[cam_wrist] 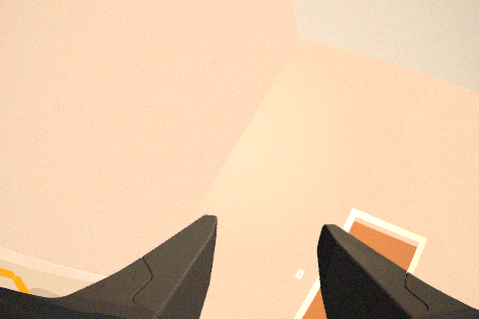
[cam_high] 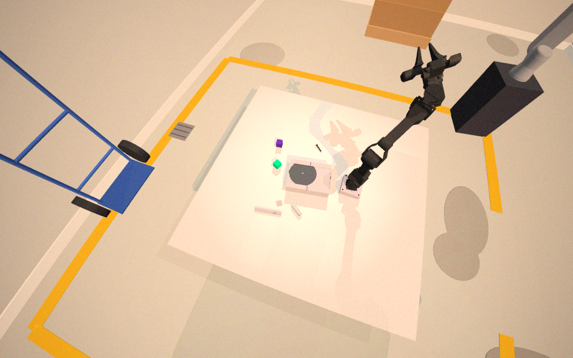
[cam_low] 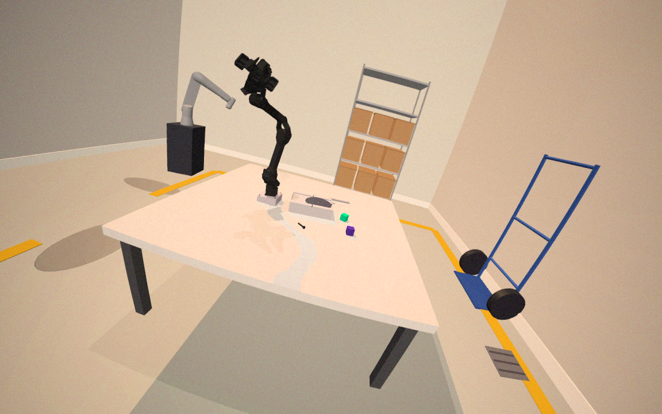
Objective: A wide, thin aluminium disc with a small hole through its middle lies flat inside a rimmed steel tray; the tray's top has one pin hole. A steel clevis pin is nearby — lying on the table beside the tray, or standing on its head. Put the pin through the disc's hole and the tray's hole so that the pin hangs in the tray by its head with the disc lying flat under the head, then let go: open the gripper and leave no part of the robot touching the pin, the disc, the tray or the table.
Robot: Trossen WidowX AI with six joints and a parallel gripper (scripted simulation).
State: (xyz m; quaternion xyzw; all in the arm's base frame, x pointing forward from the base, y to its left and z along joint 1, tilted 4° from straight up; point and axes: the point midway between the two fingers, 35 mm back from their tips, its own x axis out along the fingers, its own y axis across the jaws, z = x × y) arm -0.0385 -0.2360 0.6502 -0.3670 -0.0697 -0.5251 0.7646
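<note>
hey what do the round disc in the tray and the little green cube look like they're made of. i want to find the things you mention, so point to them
The flat dark grey round disc (cam_high: 308, 177) (cam_low: 318, 202) looks like metal, perhaps aluminium, with a matte finish: it is thin and evenly grey, without bright glints. The small bright green cube (cam_high: 277, 164) (cam_low: 344, 217) could be plastic or painted wood; its colour is uniform and no grain shows.

Disc (cam_high: 310, 179) (cam_low: 315, 203) in tray (cam_high: 323, 187) (cam_low: 305, 210), pin (cam_high: 318, 147) (cam_low: 301, 225) beside.

the fingers are cut off at their base by the wrist view's bottom edge.
</note>
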